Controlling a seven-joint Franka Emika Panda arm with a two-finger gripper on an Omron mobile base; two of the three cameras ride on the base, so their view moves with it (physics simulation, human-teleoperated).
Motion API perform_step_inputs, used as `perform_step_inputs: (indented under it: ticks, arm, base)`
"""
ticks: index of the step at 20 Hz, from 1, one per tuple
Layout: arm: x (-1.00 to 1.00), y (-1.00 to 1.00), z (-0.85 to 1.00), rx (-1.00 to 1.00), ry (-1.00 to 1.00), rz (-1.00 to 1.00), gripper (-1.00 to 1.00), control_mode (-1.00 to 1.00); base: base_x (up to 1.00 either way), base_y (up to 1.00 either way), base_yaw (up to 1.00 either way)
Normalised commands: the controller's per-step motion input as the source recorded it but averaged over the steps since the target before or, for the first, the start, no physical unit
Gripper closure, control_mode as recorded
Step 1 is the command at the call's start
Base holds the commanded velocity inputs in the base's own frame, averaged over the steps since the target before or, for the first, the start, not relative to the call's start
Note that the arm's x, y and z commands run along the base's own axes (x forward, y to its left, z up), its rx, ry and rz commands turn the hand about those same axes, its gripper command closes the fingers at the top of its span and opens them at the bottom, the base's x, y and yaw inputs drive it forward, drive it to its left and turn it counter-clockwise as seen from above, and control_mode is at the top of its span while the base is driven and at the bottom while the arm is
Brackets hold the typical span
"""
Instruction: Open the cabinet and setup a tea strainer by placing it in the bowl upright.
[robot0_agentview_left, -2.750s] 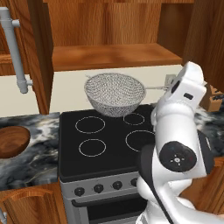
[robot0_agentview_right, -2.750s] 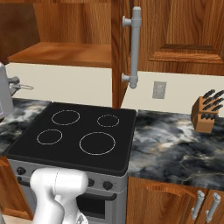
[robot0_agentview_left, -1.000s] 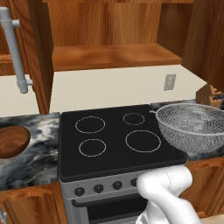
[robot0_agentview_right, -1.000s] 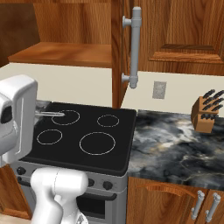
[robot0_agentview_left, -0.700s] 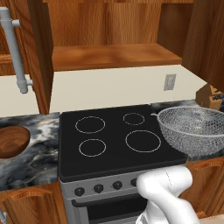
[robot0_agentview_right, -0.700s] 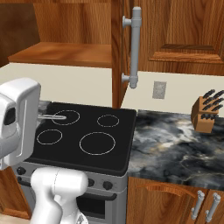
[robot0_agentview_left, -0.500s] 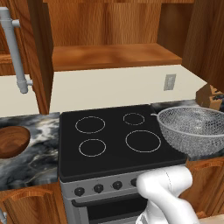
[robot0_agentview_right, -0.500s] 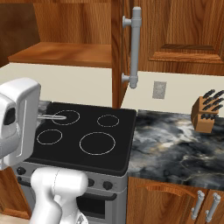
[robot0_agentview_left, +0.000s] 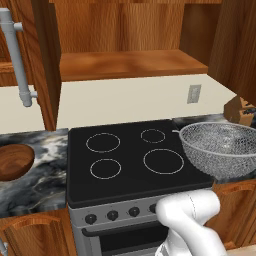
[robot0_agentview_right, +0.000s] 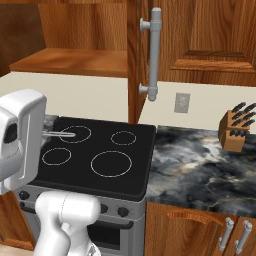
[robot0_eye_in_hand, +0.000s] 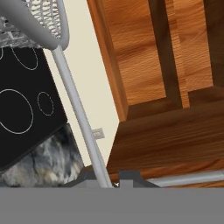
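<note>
The tea strainer (robot0_agentview_left: 220, 149), a silver mesh basket, hangs upright over the stove's right edge in the left base view. Its thin handle (robot0_eye_in_hand: 78, 109) runs down to my gripper (robot0_eye_in_hand: 109, 181), which is shut on the handle's end. The right base view has my white hand (robot0_agentview_right: 20, 145) at the left with the handle (robot0_agentview_right: 61, 133) sticking out over the stove. The bowl (robot0_agentview_left: 12, 161), dark wood, sits on the counter far left of the stove, well away from the strainer. The cabinet (robot0_agentview_left: 125, 62) stands open, its lower shelf bare.
A black four-ring stove (robot0_agentview_left: 130, 157) lies below the cabinet. Both open doors jut out with grey bar handles (robot0_agentview_left: 17, 55) (robot0_agentview_right: 152, 55). A knife block (robot0_agentview_right: 237, 127) stands on the marble counter (robot0_agentview_right: 200, 165) at the right. A wall socket (robot0_agentview_right: 181, 102) is behind.
The strainer has swung from over the back of the stove to its right edge. Over the last second it has hardly moved.
</note>
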Motion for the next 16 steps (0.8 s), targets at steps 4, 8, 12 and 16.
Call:
perform_step_inputs:
  ticks: [4, 8, 12, 16]
  arm:
    - [-0.11, 0.00, 0.00, 0.00, 0.00, 0.00, 1.00, -1.00]
    - [0.00, 0.00, 0.00, 0.00, 0.00, 0.00, 1.00, 1.00]
    - [0.00, 0.00, 0.00, 0.00, 0.00, 0.00, 1.00, 1.00]
    - [0.00, 0.00, 0.00, 0.00, 0.00, 0.00, 1.00, 1.00]
  base:
    - [0.00, 0.00, 0.00]
    - [-0.34, 0.00, 0.00]
    - [-0.55, 0.06, 0.00]
    - [-0.54, 0.17, 0.00]
